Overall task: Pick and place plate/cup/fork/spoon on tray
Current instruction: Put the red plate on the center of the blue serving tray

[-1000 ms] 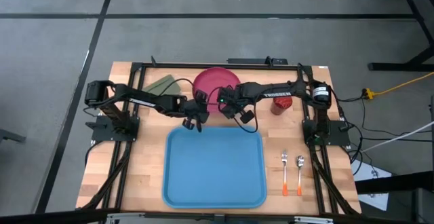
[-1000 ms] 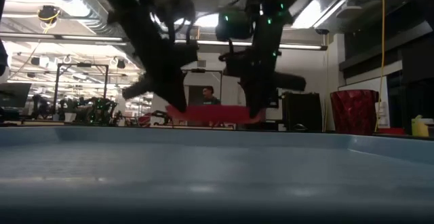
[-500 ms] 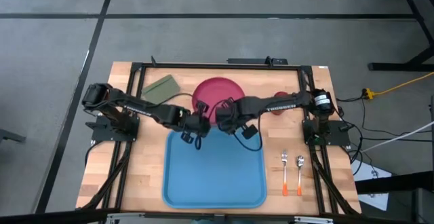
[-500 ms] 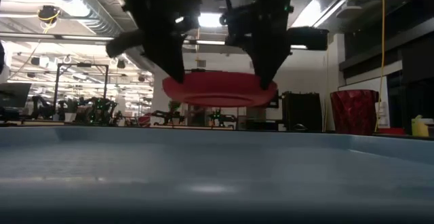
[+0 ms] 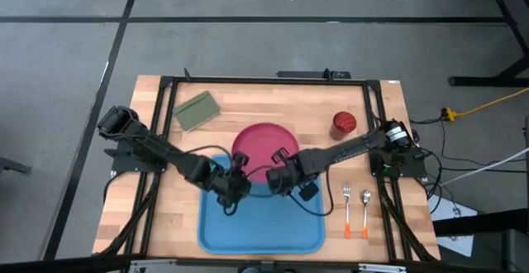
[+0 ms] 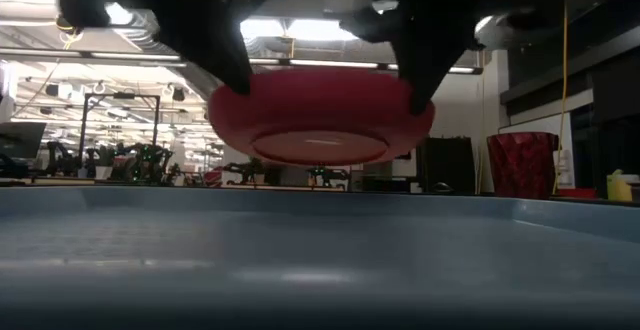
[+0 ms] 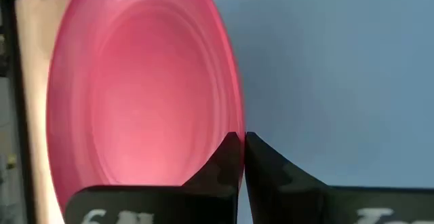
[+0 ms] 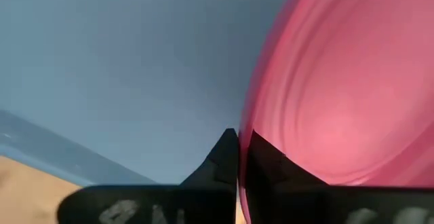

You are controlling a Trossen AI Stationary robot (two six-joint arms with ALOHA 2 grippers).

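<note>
Jaws of both grippers clamped on the rim of the plate (image 5: 259, 146), one on each side. Left gripper (image 5: 234, 182) pinches the plate's left edge; left wrist view shows its dark fingers (image 7: 227, 163) pressed together over the pink rim. Right gripper (image 5: 281, 179) pinches the right edge; right wrist view shows the same, fingers (image 8: 227, 157) closed on the rim with the plate (image 8: 339, 95) filling one side

Plate held level between the two arms, clear of any surface: low view shows its red underside (image 6: 320, 120) hanging above the tray (image 6: 320, 260) with a gap under it. From above, plate sits over the tray's far rim (image 5: 216, 159), part over blue, part over the wooden table (image 5: 273, 107)

Cup (image 5: 344, 123) upright on the table, far right, well apart from the plate. Fork (image 5: 347, 211) and spoon (image 5: 364, 211) lie side by side on the table, just right of the tray, handles toward the near edge. Olive-green pad (image 5: 196, 111) at far left of the table
</note>
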